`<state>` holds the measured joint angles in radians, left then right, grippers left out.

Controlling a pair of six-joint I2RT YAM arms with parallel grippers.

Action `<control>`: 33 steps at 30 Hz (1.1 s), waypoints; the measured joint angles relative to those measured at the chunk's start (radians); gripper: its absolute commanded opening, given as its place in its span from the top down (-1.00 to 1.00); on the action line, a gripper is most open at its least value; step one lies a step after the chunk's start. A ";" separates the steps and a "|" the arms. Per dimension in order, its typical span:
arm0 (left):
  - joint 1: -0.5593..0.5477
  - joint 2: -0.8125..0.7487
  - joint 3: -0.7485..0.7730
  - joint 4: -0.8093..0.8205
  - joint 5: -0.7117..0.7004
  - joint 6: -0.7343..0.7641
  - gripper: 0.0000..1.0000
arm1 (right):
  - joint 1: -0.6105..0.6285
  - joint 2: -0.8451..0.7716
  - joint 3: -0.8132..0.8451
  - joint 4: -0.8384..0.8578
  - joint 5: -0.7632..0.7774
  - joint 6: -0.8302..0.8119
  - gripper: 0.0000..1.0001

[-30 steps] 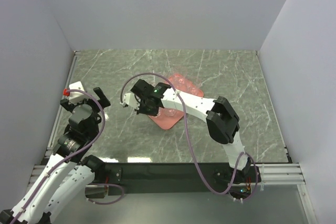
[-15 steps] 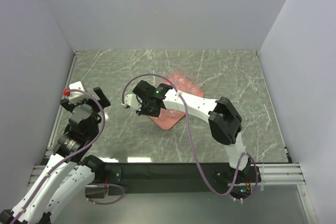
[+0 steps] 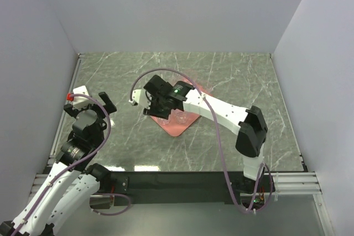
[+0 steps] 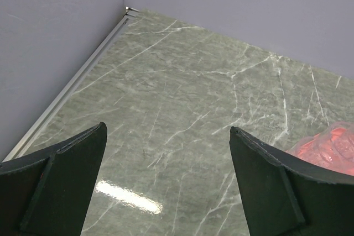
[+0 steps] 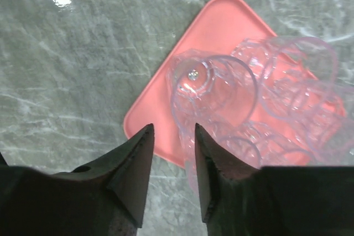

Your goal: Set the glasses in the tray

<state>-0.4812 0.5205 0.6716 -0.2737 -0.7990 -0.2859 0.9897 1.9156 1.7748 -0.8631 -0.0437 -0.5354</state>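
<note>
The salmon-pink tray (image 3: pixel 175 129) lies mid-table and also shows in the right wrist view (image 5: pixel 157 115). Several clear glasses (image 5: pixel 298 81) stand crowded on it. One glass (image 5: pixel 213 89) sits nearest the tray's near corner, and it shows in the top view too (image 3: pixel 180 118). My right gripper (image 3: pixel 151 105) hovers over that corner. In its own view (image 5: pixel 172 128) the jaws stand narrowly apart. The near glass's clear wall passes just beside the right finger (image 5: pixel 221 181). My left gripper (image 3: pixel 91 99) is wide open and empty over bare table at the left (image 4: pixel 167 131).
Grey walls close in the table on the left, back and right. A metal rail (image 4: pixel 77 81) runs along the left edge. The tray's far end with glasses shows at the right edge of the left wrist view (image 4: pixel 332 147). A purple cable (image 3: pixel 166 73) loops above the right arm.
My right arm's elbow swung right and the gripper shifted slightly right and back over the tray. A glass now shows uncovered on the tray's near part. The left arm stayed still.
</note>
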 measured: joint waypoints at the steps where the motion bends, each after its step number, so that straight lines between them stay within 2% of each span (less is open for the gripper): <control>1: 0.000 0.000 0.000 0.000 0.002 0.000 -0.98 | -0.002 -0.016 0.000 -0.004 0.003 -0.002 0.05; 8: 0.002 0.000 0.000 0.000 0.029 0.000 -0.99 | -0.060 -0.180 -0.037 -0.004 0.017 -0.009 0.01; 13: 0.003 0.002 0.000 0.002 0.055 0.000 -0.99 | -0.243 -0.330 -0.150 0.026 -0.013 0.002 -0.08; 16: 0.005 0.011 0.000 0.006 0.074 0.000 -0.99 | -0.392 -0.452 -0.269 0.067 -0.063 0.023 -0.31; 19: 0.007 0.026 0.000 0.007 0.093 0.000 -0.99 | -0.528 -0.595 -0.403 0.117 -0.114 0.053 -0.74; 22: 0.007 0.038 0.000 0.007 0.106 0.000 -0.99 | -0.647 -0.764 -0.564 0.209 -0.136 0.104 -0.99; 28: 0.011 0.055 0.000 0.008 0.128 0.000 -0.99 | -0.905 -1.009 -0.821 0.366 -0.143 0.246 -1.00; 33: 0.011 0.077 0.000 0.007 0.149 0.001 -0.99 | -1.091 -1.049 -0.935 0.447 -0.143 0.359 -1.00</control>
<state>-0.4698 0.5972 0.6716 -0.2668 -0.6502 -0.2852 -0.1017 0.8661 0.8394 -0.4164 -0.1864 -0.1761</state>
